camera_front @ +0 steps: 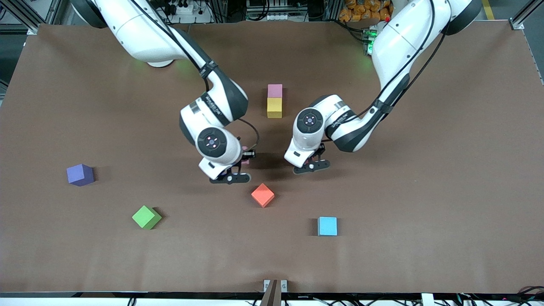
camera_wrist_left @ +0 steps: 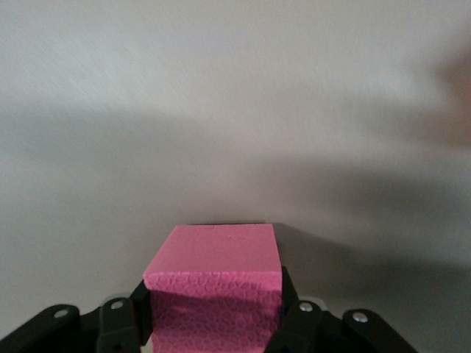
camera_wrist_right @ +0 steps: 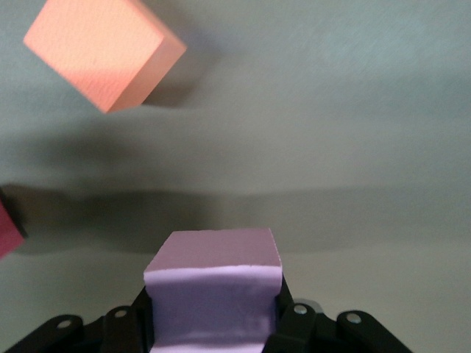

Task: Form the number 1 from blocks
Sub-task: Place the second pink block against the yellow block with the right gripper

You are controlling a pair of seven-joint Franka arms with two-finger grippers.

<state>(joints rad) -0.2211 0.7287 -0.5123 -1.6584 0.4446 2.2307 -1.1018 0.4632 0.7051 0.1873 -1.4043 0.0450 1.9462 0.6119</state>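
Left gripper (camera_wrist_left: 213, 323) at frame centre — fingers (camera_wrist_left: 291, 312) wide, clamped on hot-pink block (camera_wrist_left: 215, 283). Right gripper (camera_wrist_right: 213, 327) beside it — closed on pale pink block (camera_wrist_right: 215, 283), above orange cube (camera_front: 262, 195).

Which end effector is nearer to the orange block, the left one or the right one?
Right. The right end effector sits just beside the orange block; the left end effector is farther off, toward the left arm's end.
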